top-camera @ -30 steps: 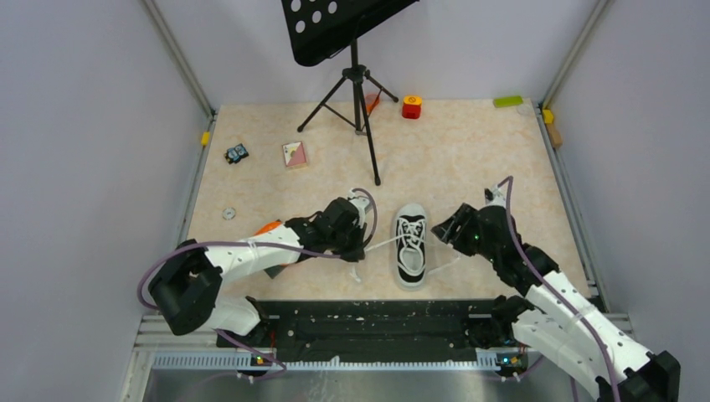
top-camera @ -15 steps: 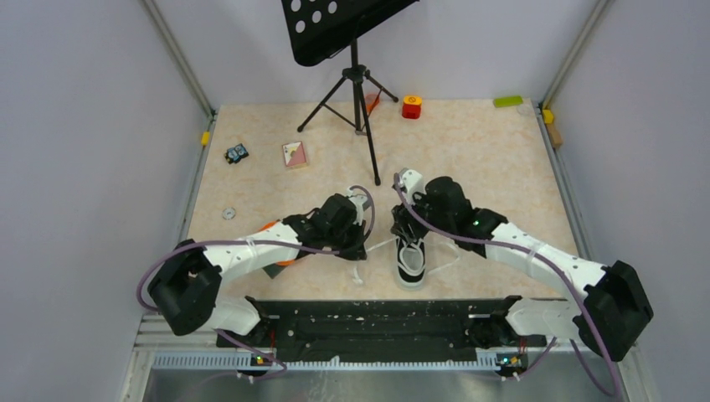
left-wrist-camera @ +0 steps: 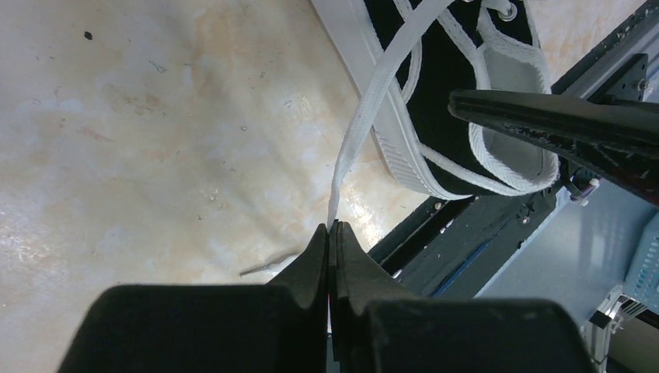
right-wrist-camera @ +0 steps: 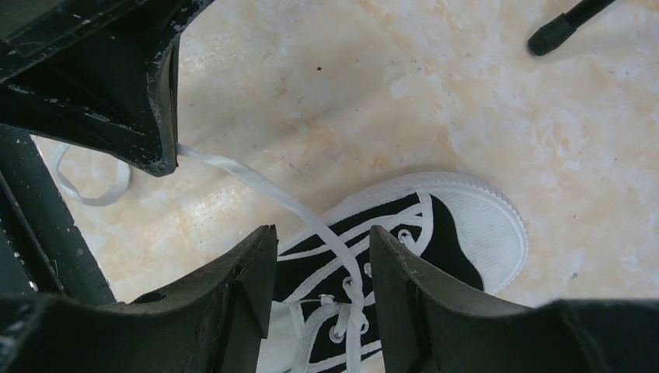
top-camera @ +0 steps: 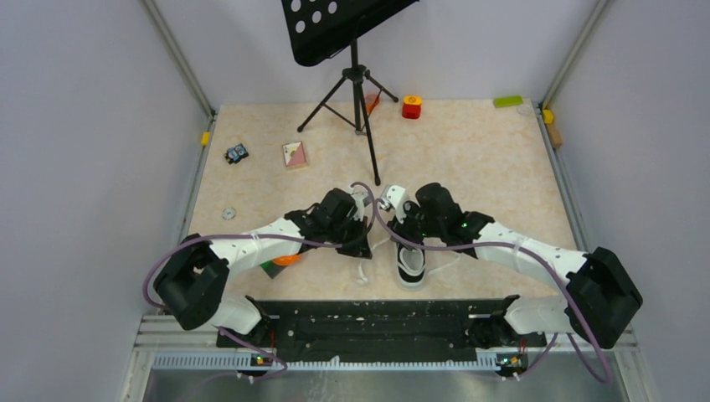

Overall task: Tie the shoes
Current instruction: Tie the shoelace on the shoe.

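Note:
The black shoe [top-camera: 409,266] with white toe cap and sole lies near the table's front edge, its front half hidden under my right arm. My left gripper [top-camera: 362,244] is just left of it, shut on a white lace [left-wrist-camera: 365,116] that runs taut from the fingertips [left-wrist-camera: 332,227] to the shoe [left-wrist-camera: 435,116]. My right gripper [right-wrist-camera: 322,237] hovers open over the eyelets. That same lace [right-wrist-camera: 307,214] passes between its fingers without being pinched. The toe cap [right-wrist-camera: 474,225] shows to the right. The other lace [top-camera: 448,261] trails on the table right of the shoe.
A music stand's tripod [top-camera: 360,100] stands behind the shoe, one foot [right-wrist-camera: 552,35] close by. A card [top-camera: 294,154], a small dark toy [top-camera: 237,153], a washer [top-camera: 228,213], a red block [top-camera: 411,106] and a green block [top-camera: 507,101] lie farther back. A black rail [top-camera: 377,322] borders the near edge.
My right arm has swung left from beside the shoe to above it, its open fingers now straddling the taut lace. The left gripper keeps its hold, almost unmoved.

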`<state>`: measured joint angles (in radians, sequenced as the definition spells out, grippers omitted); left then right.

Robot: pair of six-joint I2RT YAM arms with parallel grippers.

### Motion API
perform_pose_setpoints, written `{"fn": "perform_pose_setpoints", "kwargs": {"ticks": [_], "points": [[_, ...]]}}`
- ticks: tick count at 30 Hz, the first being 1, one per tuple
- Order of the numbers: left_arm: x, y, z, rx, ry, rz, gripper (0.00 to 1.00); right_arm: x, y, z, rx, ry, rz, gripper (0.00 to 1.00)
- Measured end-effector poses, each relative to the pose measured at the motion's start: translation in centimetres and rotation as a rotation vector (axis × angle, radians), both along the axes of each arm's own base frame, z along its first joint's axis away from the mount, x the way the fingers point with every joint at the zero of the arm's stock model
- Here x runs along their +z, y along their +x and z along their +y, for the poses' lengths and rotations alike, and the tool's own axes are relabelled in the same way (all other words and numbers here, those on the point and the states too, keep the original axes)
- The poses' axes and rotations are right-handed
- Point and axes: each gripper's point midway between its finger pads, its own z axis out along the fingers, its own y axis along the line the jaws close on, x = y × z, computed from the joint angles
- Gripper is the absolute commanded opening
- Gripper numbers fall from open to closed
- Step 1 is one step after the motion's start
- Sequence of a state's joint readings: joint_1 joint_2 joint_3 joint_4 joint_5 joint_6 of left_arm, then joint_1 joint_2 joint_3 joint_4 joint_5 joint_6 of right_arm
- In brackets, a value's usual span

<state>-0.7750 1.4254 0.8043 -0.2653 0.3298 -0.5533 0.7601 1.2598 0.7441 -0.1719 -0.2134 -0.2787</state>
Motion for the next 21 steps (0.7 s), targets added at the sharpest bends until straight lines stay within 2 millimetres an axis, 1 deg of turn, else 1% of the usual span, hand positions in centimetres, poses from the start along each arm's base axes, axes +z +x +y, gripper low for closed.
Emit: {"fn": "perform_pose_setpoints", "kwargs": {"ticks": [4,10,12,16,20,21], "points": [[0.1,0.1,0.0,0.001,-0.01,0.008,0.0,-0.4,-0.2,0.3,0.026,-0.009,0.004,0.47],[0.2,0.2,0.1,0.007,-0.017,0.015,0.0,-2.7,-0.6,0.4,0.05,-0.061,0.047,0.47],[0.3,0.2,0.1,0.002,-0.021,0.017,0.0,-3.1,-0.7,0.4,0.053,-0.071,0.053,0.43],[0.9,0.3,-0.1,-0.008,-0.031,0.017,0.0,-3.5,-0.4,0.5,0.052,-0.079,0.053,0.19],[1.4,0.3,-0.2,-0.023,-0.042,0.024,0.0,-3.5,-0.3,0.8,0.053,-0.076,0.058,0.02],[1.4,0.2,-0.3,-0.027,-0.044,0.027,0.0,-3.4,-0.2,0.9,0.053,-0.072,0.057,0.0]]}}
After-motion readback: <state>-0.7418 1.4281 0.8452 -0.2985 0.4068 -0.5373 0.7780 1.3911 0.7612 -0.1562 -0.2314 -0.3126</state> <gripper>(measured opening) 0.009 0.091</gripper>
